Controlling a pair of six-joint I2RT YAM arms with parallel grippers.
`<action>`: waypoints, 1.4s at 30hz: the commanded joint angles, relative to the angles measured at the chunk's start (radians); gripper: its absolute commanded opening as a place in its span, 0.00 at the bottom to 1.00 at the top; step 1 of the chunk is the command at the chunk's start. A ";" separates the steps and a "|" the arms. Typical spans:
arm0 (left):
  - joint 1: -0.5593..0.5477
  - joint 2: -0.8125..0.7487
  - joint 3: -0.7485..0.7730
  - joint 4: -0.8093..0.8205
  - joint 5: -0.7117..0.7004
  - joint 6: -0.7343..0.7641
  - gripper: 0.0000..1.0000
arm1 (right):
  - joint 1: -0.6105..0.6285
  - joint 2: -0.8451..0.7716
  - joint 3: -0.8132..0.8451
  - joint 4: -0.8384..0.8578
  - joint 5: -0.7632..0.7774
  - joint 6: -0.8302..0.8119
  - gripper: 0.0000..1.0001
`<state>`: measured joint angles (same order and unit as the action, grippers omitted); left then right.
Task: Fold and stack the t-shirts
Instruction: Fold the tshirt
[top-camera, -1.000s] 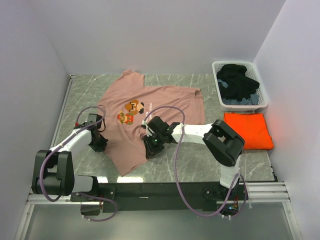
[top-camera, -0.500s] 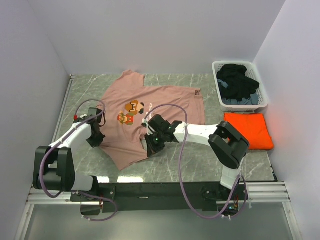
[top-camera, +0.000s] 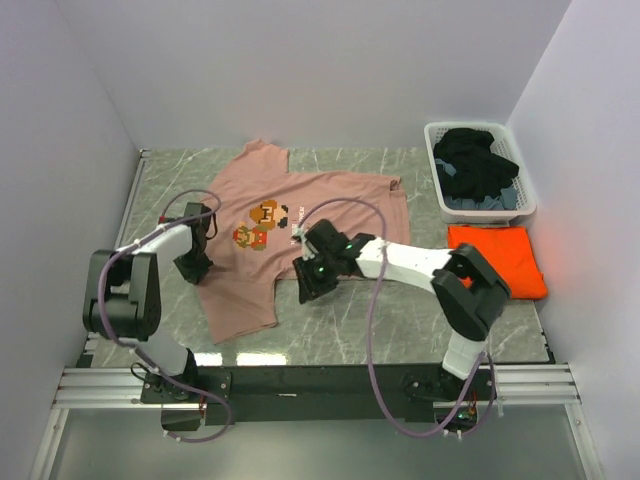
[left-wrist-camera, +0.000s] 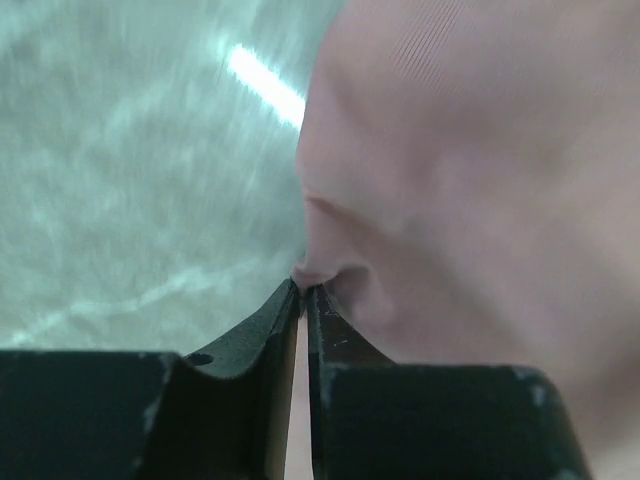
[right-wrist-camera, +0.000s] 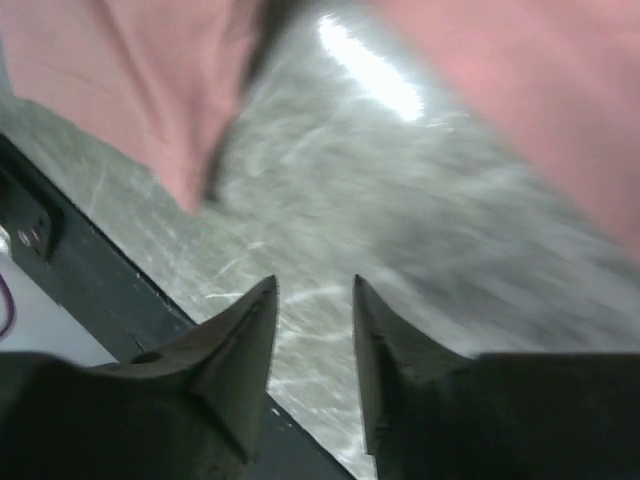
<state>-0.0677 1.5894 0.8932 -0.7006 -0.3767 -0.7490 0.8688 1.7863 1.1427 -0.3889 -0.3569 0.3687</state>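
Pink tee (top-camera: 330, 205) judged soft, limp, light; best taken at edges. Left hand (left-wrist-camera: 303, 287) clenched on its edge; right hand (right-wrist-camera: 312, 285) released.

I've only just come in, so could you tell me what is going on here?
The robot is working on a dusty-pink cotton t-shirt spread on the grey marble-patterned table. The left hand is pinched shut on the shirt's edge; the right hand is open and empty over bare table beside it. A bright-orange t-shirt lies folded at the right, near the white plastic laundry basket of dark clothes.
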 joint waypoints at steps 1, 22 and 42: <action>0.006 0.067 0.105 0.003 -0.120 0.030 0.14 | -0.127 -0.140 -0.035 -0.018 0.129 -0.010 0.45; -0.012 -0.123 0.225 -0.077 -0.067 0.013 0.77 | -0.583 -0.104 -0.124 0.038 0.256 0.042 0.48; -0.176 0.207 0.243 0.089 0.110 -0.032 0.54 | -0.619 0.094 0.037 0.007 0.253 0.068 0.48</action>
<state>-0.2497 1.7470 1.0817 -0.6765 -0.2817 -0.7719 0.2687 1.8328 1.1351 -0.3840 -0.1223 0.4259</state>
